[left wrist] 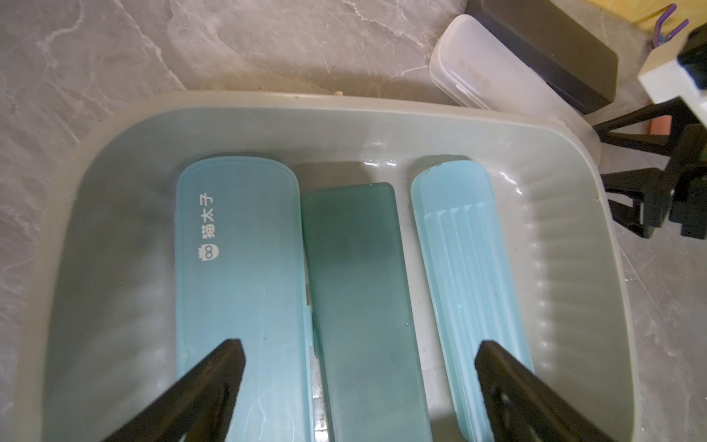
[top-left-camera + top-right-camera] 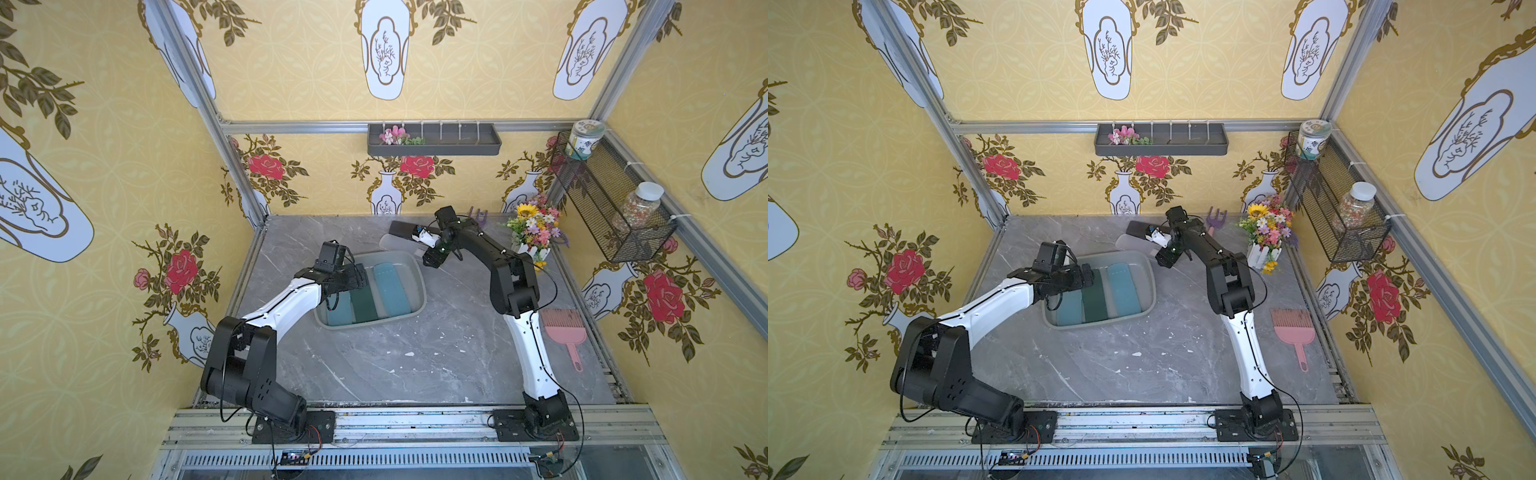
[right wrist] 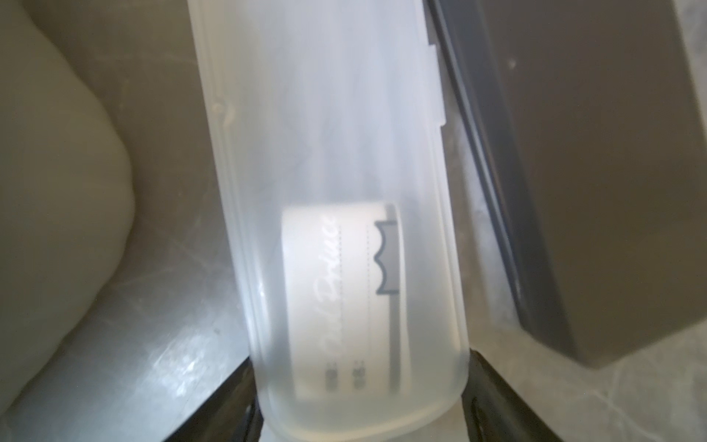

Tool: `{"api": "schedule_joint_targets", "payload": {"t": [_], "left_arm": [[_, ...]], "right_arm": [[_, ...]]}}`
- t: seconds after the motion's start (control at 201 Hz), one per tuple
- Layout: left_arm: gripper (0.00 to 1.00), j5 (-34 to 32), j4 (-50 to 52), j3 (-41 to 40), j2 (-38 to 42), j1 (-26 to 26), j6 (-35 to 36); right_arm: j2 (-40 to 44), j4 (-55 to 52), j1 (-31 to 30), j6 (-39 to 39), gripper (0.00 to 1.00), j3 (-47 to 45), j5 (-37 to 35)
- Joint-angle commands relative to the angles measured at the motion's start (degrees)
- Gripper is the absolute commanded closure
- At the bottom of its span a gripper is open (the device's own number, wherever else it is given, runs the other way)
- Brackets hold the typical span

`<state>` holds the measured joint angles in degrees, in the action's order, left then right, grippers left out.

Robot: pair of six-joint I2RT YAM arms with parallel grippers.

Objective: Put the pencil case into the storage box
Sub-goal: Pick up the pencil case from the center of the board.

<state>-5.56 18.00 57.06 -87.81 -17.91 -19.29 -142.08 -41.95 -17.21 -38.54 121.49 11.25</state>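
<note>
By back edge of desk [image 2: 395,353], R gripper [image 3: 359,358] pinched clear case [image 3: 325,134]; L gripper [image 1: 359,346] hung wide open over box [image 1: 344,101].

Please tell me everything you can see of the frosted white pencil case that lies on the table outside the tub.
The frosted white pencil case is a long, flat box of translucent plastic with rounded ends. It is closed, with a small clasp tab on one long side. A white printed label shows through near one end. It lies flat on the marble table, beyond the storage box, close alongside a dark grey case. The right gripper straddles its labelled end.
</note>
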Motion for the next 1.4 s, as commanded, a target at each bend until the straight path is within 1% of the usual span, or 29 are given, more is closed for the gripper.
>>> {"api": "schedule_joint_targets", "payload": {"t": [0.0, 0.289, 0.393, 0.423, 0.453, 0.473, 0.503, 0.523, 0.687, 0.762, 0.836, 0.976, 1.125, 1.23, 1.394], "left_arm": [[0.0, 1.26, -1.11, -0.62, -0.54, -0.02, 0.46], [0.0, 2.35, -1.71, -0.98, 0.09, 0.03, 0.19], [0.0, 2.9, -1.9, -1.17, 0.51, 0.0, 0.08], [0.0, 3.01, -1.91, -1.31, 0.63, 0.02, 0.05], [0.0, 3.23, -2.0, -1.46, 0.79, -0.02, 0.08], [0.0, 3.24, -2.09, -1.51, 0.88, 0.03, 0.02], [0.0, 3.39, -2.16, -1.62, 0.97, 0.05, -0.03], [0.0, 3.49, -2.18, -1.68, 1.06, 0.06, 0.04], [0.0, 4.65, -2.41, -1.86, 1.47, 0.03, -0.21], [0.0, 4.68, -2.4, -1.94, 1.58, -0.02, -0.14], [0.0, 4.68, -2.35, -1.79, 1.51, 0.01, -0.16], [0.0, 4.67, -2.09, -1.43, 1.07, 0.03, -0.21], [0.0, 4.0, -1.5, -1.19, 1.45, 0.05, -0.23], [0.0, 3.8, -0.88, -0.82, 2.07, -0.02, -0.66], [0.0, 2.39, 0.09, -0.87, 3.01, 0.02, -1.01]], "right_arm": [[2.46, -4.83, 0.38, 1.44, 0.24, -4.6, -3.61], [12.01, -6.43, 2.41, 4.97, 0.24, -17.25, -4.63], [15.11, -8.18, 2.37, 6.5, 0.23, -21.22, -6.86], [15.73, -8.74, 2.37, 7.02, 0.21, -22.03, -7.29], [16.39, -9.41, 2.37, 7.75, 0.17, -22.81, -7.78], [16.84, -9.92, 2.4, 8.09, 0.11, -23.34, -7.97], [17.39, -10.87, 2.37, 8.58, 0.01, -23.77, -8.29], [17.73, -11.38, 2.41, 8.93, 0.03, -23.99, -8.65], [22.58, -10.05, 1.57, 10.74, 0.03, -26.57, -10.83], [23.33, -9.25, 0.99, 10.56, 0.03, -25.13, -10.28], [21.65, -9.49, -0.19, 9.56, 0.03, -21.83, -9.67], [14.12, -12.61, -2.48, 6.05, 0.03, -10.85, -9.55], [6.77, -15.16, -2.65, 3.46, 0.03, -1.92, -8.96], [4.79, -14.61, -2.7, 2.74, 0.03, 0.19, -8.89], [3.13, -12.89, -3.06, 1.9, 0.03, 0.72, -8.56]]}}
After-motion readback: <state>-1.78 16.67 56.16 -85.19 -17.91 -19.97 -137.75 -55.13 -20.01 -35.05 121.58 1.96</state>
